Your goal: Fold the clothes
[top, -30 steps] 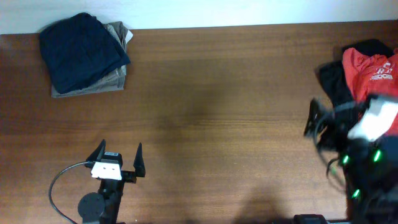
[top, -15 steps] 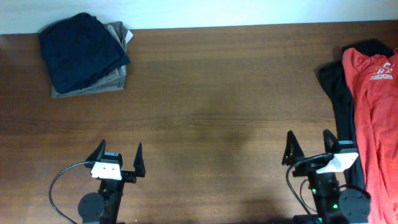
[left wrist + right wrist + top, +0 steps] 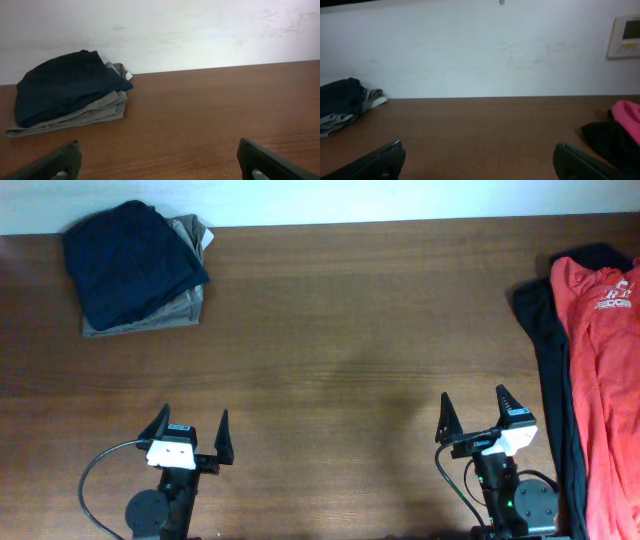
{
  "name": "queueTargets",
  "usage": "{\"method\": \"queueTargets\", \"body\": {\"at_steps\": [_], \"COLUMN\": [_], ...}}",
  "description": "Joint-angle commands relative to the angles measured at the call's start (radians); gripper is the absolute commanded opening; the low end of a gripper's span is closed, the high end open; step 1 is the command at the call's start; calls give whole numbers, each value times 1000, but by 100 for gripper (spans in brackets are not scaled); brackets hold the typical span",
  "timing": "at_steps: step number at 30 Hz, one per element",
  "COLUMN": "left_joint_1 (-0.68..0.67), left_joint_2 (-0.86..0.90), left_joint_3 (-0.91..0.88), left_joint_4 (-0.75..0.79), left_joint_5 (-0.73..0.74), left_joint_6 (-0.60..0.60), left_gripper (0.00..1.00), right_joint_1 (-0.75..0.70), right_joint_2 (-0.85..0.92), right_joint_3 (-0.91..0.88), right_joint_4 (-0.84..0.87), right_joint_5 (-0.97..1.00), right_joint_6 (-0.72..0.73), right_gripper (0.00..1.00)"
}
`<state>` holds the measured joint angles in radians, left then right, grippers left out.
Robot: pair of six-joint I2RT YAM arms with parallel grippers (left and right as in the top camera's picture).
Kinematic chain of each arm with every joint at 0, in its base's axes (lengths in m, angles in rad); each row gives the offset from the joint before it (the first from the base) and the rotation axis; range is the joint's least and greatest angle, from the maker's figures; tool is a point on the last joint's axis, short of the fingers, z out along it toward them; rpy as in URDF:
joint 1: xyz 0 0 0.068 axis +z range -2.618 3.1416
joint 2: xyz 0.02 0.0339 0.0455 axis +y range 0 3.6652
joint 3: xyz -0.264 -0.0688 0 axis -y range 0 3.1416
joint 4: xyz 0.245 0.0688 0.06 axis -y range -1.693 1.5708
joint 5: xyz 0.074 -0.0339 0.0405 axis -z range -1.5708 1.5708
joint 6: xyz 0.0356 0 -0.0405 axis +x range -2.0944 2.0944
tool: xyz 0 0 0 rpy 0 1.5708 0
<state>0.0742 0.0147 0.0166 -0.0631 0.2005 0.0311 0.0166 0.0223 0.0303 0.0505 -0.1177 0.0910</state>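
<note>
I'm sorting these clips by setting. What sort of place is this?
Most likely an indoor lab or office room rather than a home: a bare wooden table stands against a plain white wall, a small control panel is mounted on that wall, and folded clothes sit at one corner.

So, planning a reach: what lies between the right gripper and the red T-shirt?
In the overhead view, bare table, then a strip of the black garment along the red T-shirt.

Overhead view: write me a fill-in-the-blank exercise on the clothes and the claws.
The navy garment lies folded ____ the grey-olive trousers.
The red T-shirt lies over the black garment at the ____ edge of the table.
The left claw and right claw both stand ____, holding nothing.
Missing: on top of; right; open.
</note>
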Motion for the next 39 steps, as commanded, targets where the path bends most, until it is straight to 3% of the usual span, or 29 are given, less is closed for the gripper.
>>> {"method": "queueTargets", "body": {"at_steps": [1,6,13,39], "left_joint_1": [-4,-4,-4,-4], "left_joint_2": [-9,-9,-9,-9], "left_joint_3": [-7,-7,-7,-7], "left_joint_4": [0,0,0,0], "left_joint_5": [-11,-11,-11,-11], "left_joint_6": [8,8,8,8], "left_gripper": [99,99,99,99], "right_joint_1": [-14,-67,-92,-109], "right_joint_2": [-19,-19,-19,-19], "right_joint_3": [-25,-25,-25,-25], "right_joint_4": [1,-18,-119,-118], "right_joint_5": [-13,-14,-22,-10], "right_joint_6": [-35,-44,-164,-166], "right_gripper": [99,99,99,99]}}
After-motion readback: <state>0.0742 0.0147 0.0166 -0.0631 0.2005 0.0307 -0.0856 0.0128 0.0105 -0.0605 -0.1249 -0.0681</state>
